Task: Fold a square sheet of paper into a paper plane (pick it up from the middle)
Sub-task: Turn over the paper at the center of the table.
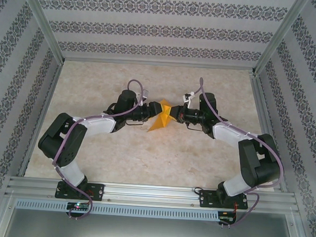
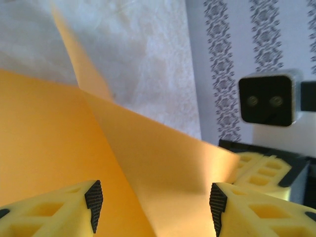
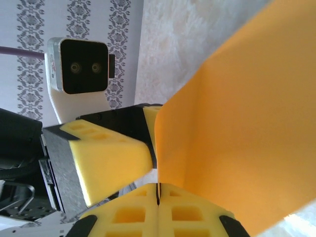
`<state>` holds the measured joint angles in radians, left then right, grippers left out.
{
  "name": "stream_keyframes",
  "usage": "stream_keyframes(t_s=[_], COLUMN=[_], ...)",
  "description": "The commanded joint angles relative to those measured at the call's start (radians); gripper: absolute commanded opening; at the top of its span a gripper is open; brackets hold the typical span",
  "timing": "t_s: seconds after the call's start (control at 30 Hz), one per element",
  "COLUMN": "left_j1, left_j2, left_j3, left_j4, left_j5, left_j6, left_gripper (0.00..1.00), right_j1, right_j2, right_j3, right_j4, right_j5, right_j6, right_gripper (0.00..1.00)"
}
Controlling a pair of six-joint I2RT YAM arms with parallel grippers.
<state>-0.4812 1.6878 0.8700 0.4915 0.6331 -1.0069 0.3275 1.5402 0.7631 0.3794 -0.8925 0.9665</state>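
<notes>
Right claw (image 3: 158,195) is clamping shut on the paper (image 1: 160,120), frame centre of the counter (image 1: 144,161). Left claw (image 2: 155,207) is sitting partly open around the paper's other side, fingers (image 2: 94,197) apart. I'm seeing no grip there.

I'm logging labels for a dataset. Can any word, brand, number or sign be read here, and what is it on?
No readable text in these views.
Orange sheet of paper: plain, unmarked.
Wallpaper: ornamental pattern only, no letters.
Camera housing: no label visible.
Small boards at the arm bases: too small to tell whether they carry any print.
</notes>
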Motion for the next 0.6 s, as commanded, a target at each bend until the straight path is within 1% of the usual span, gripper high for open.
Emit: stream_keyframes(t_s=[0.0, 0.07, 0.23, 0.4, 0.57], left_j1=[0.013, 0.013, 0.012, 0.011, 0.011], left_j2=[0.007, 0.009, 0.043, 0.046, 0.070], left_j3=[-0.005, 0.008, 0.037, 0.040, 0.046], left_j4=[0.154, 0.142, 0.159, 0.125, 0.213], left_j5=[0.033, 0.043, 0.103, 0.115, 0.136], left_j6=[-0.069, -0.060, -0.104, -0.124, -0.195], left_gripper=[0.63, 0.63, 0.63, 0.63, 0.62], right_j1=[-0.018, -0.023, -0.030, -0.034, -0.034], right_j2=[-0.041, -0.048, -0.048, -0.059, -0.051], right_j3=[-0.026, -0.033, -0.052, -0.057, -0.067], right_j4=[0.073, 0.083, 0.164, 0.183, 0.227], right_j5=[-0.033, -0.037, -0.053, -0.051, -0.057], right_j6=[0.037, 0.046, 0.098, 0.110, 0.138], right_gripper=[0.00, 0.00, 0.00, 0.00, 0.00])
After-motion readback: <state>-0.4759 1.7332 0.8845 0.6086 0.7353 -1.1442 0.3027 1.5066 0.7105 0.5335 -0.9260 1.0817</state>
